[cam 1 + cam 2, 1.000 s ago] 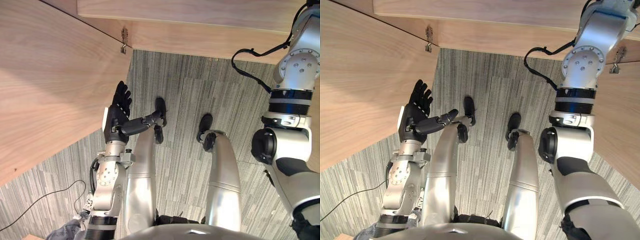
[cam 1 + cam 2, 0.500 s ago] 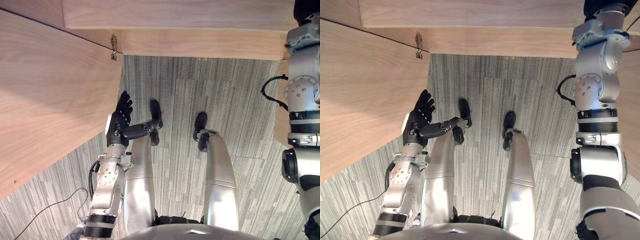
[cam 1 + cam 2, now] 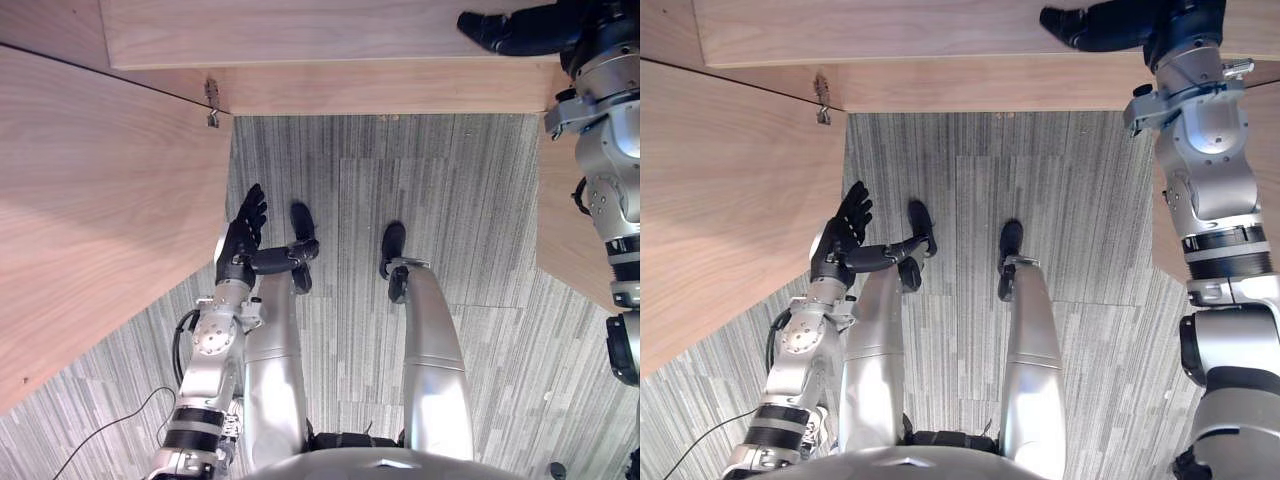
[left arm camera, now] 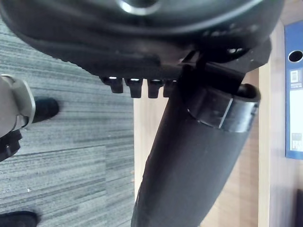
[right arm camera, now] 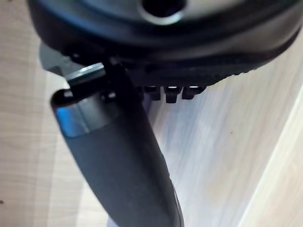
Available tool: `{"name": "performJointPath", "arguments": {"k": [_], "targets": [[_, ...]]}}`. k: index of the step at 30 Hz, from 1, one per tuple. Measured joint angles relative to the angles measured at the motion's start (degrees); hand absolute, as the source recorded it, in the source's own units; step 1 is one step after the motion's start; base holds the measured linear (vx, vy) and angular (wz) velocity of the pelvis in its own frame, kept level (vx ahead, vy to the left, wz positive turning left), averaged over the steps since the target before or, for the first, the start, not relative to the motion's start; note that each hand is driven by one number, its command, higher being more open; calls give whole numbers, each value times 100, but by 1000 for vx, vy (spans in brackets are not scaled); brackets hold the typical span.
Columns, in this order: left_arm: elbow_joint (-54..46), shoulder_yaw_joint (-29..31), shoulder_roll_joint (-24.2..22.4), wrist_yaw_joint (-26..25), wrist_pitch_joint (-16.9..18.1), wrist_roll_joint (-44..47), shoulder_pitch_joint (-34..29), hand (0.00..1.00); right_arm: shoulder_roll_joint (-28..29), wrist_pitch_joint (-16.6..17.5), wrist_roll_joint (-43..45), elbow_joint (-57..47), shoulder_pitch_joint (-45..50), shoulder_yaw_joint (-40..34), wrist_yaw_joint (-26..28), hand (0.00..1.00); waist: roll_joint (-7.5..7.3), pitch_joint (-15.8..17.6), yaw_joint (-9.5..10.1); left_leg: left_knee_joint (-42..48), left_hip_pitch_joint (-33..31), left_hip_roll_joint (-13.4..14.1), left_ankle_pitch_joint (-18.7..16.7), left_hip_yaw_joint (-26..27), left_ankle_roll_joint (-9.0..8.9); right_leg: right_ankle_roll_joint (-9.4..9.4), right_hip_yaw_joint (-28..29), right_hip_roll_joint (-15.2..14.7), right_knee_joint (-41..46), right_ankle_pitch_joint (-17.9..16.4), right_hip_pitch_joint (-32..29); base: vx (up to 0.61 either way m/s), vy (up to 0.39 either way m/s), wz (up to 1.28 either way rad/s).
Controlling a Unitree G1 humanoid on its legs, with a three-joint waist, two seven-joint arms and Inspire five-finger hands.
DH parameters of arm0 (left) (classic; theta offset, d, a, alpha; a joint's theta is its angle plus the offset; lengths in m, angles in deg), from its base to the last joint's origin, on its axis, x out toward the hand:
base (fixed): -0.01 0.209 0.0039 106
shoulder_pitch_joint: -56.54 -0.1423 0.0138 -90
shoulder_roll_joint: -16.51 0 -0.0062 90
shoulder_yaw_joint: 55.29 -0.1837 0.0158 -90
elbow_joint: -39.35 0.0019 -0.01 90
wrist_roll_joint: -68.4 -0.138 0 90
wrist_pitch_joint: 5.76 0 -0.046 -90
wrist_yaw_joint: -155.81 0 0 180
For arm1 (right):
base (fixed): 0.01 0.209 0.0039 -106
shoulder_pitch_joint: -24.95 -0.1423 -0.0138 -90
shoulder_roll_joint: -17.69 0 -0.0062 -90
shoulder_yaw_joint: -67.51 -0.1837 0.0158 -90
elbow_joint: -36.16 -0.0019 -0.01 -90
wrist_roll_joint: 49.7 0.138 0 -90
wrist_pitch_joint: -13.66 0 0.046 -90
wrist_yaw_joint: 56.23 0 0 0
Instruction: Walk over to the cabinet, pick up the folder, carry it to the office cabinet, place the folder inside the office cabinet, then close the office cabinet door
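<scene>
Well, the left hand (image 3: 241,245), mid-left, hangs open and empty beside the swung-out cabinet door (image 3: 100,200). Upper right, the right hand (image 3: 515,30) stretches its fingers (image 3: 478,22) flat along the cabinet (image 3: 300,30), holding nothing. The blue folder (image 4: 293,90) stands against wood panels beyond the left thumb.

Smooth matt pale wood grain on the cabinet door (image 3: 100,200), dull metal at its hinge (image 3: 211,103), rough ribbed grey carpet on the floor (image 3: 450,200), smooth blue cover on the folder (image 4: 294,104), matt dark plastic on the left hand (image 3: 243,240).
</scene>
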Motion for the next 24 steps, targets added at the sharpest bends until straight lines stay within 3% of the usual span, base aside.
{"name": "performJointPath", "arguments": {"k": [4, 9, 24], "targets": [[143, 11, 261, 8, -1, 0, 282, 100, -154, 5, -691, -40, 145, 203, 111, 100, -73, 3, -6, -59, 103, 8, -1, 23, 0, 0, -5, 2, -54, 5, 98, 2, 5, -1], [214, 75, 430, 67, -1, 3, 511, 100, -168, 28, -606, -49, 245, 190, 284, 100, -129, -10, -26, -75, 121, 10, -2, 29, 2, 8, -13, 6, -126, 27, 141, 0, 0, 0], [35, 180, 436, 329, -3, 3, 370, 100, -232, -50, 984, -761, 1037, 185, 1137, 100, -265, -64, -42, -163, 266, 88, -7, 126, -7, 2, 10, 73, -215, 31, 223, 8, 5, -2]]}}
